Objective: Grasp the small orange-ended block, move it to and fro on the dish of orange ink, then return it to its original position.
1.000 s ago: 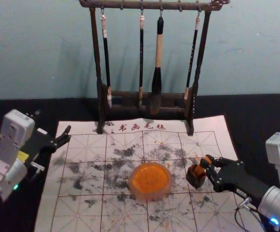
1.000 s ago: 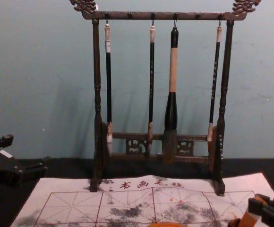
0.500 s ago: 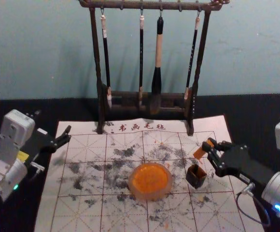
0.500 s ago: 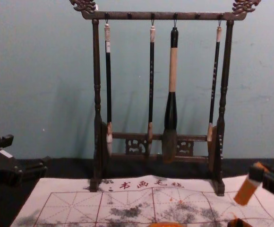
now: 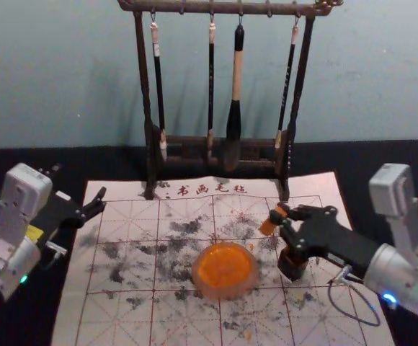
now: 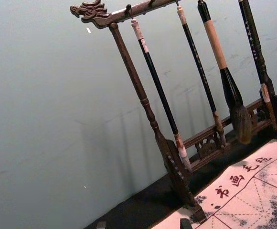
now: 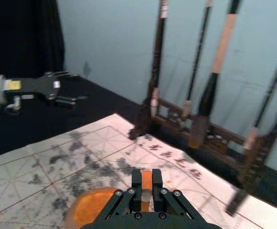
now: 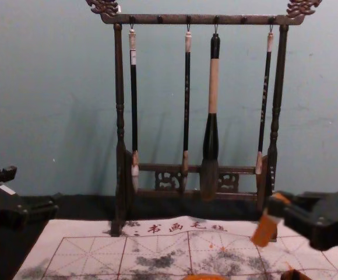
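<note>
Block (image 5: pixel 268 227) in right pincer (image 5: pixel 277 215); 书画毛毡 (image 5: pixel 201 189)

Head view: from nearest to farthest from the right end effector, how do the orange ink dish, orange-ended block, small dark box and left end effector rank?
From the right end effector:
1. Orange-ended block: gripped in it.
2. Small dark box: partly hidden by it.
3. Orange ink dish: left of the box.
4. Left end effector: far left.
</note>
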Motion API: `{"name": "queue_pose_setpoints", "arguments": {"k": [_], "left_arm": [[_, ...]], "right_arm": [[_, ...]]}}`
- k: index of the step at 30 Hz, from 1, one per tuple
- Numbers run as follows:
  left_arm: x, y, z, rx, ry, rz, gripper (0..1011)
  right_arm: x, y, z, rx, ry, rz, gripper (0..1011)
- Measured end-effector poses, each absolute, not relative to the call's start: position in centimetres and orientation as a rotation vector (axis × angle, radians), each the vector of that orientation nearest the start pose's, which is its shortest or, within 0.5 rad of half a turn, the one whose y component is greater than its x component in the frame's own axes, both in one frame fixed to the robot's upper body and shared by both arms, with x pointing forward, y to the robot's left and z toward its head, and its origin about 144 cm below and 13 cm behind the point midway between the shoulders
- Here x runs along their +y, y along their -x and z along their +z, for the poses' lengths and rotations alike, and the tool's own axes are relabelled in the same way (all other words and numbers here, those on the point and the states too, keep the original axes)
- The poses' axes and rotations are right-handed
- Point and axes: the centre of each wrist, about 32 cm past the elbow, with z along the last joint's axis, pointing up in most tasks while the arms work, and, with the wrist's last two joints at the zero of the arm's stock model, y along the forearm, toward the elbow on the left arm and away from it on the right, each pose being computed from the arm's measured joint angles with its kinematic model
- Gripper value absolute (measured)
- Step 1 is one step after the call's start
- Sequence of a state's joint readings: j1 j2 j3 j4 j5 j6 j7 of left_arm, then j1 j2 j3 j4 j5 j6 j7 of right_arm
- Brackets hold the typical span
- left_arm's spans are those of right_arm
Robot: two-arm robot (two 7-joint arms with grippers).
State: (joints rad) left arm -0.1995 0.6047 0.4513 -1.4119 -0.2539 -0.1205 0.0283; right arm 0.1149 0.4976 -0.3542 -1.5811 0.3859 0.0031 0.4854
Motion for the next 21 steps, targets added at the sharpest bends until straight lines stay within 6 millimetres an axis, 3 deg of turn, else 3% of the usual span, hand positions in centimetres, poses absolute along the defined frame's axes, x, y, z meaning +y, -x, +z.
{"name": "queue_pose_setpoints", "arguments": {"k": [21], "left_arm": [[31.0, -48.9, 114.0, -0.285, -0.304, 1.248, 1001]], "right_arm": [[-23.2, -49.8, 116.4, -0.032, 0.272, -0.618, 72]]}}
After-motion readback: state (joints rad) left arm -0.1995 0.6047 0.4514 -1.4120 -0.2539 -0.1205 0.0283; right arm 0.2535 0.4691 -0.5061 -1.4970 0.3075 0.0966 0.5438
